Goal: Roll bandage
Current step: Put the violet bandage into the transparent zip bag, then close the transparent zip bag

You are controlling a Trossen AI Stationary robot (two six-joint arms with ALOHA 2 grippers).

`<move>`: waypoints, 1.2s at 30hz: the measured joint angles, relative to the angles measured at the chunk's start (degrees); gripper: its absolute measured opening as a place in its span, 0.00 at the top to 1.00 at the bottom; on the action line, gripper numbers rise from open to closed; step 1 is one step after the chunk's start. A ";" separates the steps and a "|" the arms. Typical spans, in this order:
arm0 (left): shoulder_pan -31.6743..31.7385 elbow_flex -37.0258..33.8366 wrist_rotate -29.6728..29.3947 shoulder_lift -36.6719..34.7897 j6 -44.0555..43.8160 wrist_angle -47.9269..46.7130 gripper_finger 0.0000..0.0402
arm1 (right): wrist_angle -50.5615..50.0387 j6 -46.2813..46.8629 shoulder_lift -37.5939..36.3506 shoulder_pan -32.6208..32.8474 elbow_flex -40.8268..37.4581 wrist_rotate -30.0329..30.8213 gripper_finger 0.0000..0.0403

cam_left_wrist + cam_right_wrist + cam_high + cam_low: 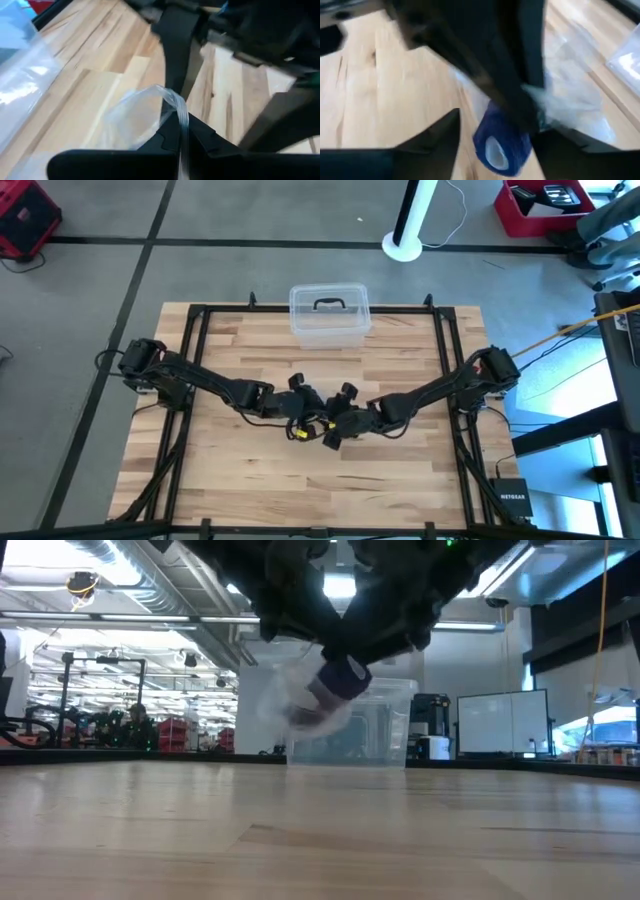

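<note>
The bandage is a small blue-purple roll (501, 142), held up above the table's middle; it also shows in the low view (345, 680). My right gripper (338, 420) is opening around it. A clear crinkly plastic bag (135, 120) hangs beside the roll (300, 708). My left gripper (303, 402) is shut on the bag and meets the right gripper at the table's middle. One left finger (485, 65) crosses in front of the roll in the right wrist view. My left gripper pinches an upper edge of the clear bag (181, 117) between its two fingers; the bag spreads away from them, slack and clear of the table. My right gripper has the roll between its two open fingers. The roll's open end (495, 152) faces the wrist camera. The roll is lifted clear of the table.
A clear plastic box (375, 730) with a black handle (330, 315) stands at the table's far edge, behind the grippers. Bare wooden table (250, 480) lies toward the near edge. A black frame (195, 360) runs around the tabletop.
</note>
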 joint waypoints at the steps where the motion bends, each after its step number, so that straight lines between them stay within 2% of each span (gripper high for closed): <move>1: 0.14 0.04 -0.11 0.00 -0.42 -0.37 0.99 | -2.43 -0.03 -0.55 0.02 0.64 -0.85 0.39; 4: 0.37 0.04 -0.39 -0.07 -1.03 -1.95 0.99 | -8.50 -0.26 -2.39 0.25 2.34 -2.97 0.30; 8: 0.64 0.04 -0.76 -0.07 -3.01 -2.57 0.99 | -16.51 -1.59 -5.44 0.58 4.90 -3.91 0.22; 13: 0.37 0.02 -0.74 -0.07 -3.31 -2.32 0.99 | -28.13 -6.60 -10.91 3.76 7.22 -3.07 0.20; 17: -0.62 0.02 -0.39 -0.07 -0.93 -2.50 0.99 | -30.03 -12.23 -14.74 7.38 2.73 0.38 0.21; 20: 0.30 0.02 0.10 -0.07 -8.51 -4.73 0.99 | -23.67 -12.32 -16.74 7.53 -3.65 1.78 0.23; 23: 0.51 0.00 3.11 -0.07 -10.60 -3.91 0.99 | -11.93 -14.85 -16.96 7.40 -10.39 1.53 0.26; 28: -1.53 0.00 9.17 -0.07 -12.48 0.57 0.99 | 6.46 -19.04 -16.33 7.63 -18.67 -4.60 0.32; 33: -1.91 0.00 8.61 -0.07 -13.43 0.73 0.99 | 8.74 -21.33 -16.33 7.27 -19.59 -1.75 0.42; 36: -2.12 0.00 8.92 -0.07 -14.37 1.05 0.99 | 9.82 -23.02 -16.31 6.68 -19.57 -5.45 0.48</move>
